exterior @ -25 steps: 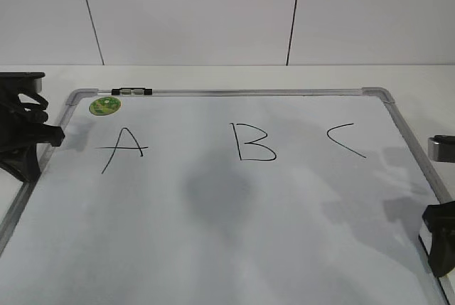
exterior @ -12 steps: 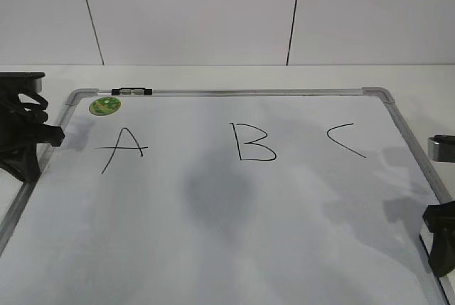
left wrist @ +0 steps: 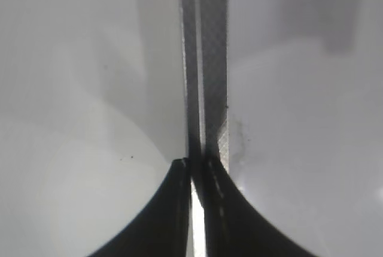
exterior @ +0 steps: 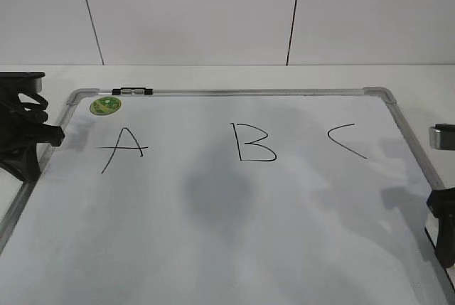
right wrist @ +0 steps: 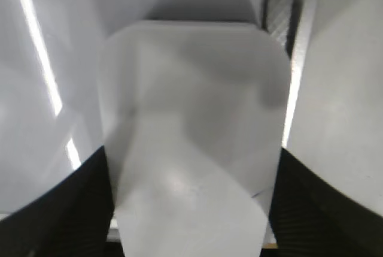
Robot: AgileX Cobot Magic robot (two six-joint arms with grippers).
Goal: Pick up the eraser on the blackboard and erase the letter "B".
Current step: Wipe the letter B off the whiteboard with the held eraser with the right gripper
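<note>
We see the white rounded-rectangular plastic eraser filling the right wrist view, sitting between the two black fingers of the right gripper, which flank its lower sides. The jaws are spread wide to the eraser's width; whether they press on it we cannot tell. Just beyond the eraser, up and to the gripper's right, runs the silver-grey metal frame of the large white dry-erase blackboard.

In the exterior view the right gripper is only partly in frame at the board's right edge. The thin black hand-drawn letter "B" lies well apart from it, toward the far middle of the board, between a black "A" and a black "C".

The left gripper has its jaws drawn narrow, nearly touching, with only a bright slit between them, directly over the board's frame strip. It holds nothing we can see.
</note>
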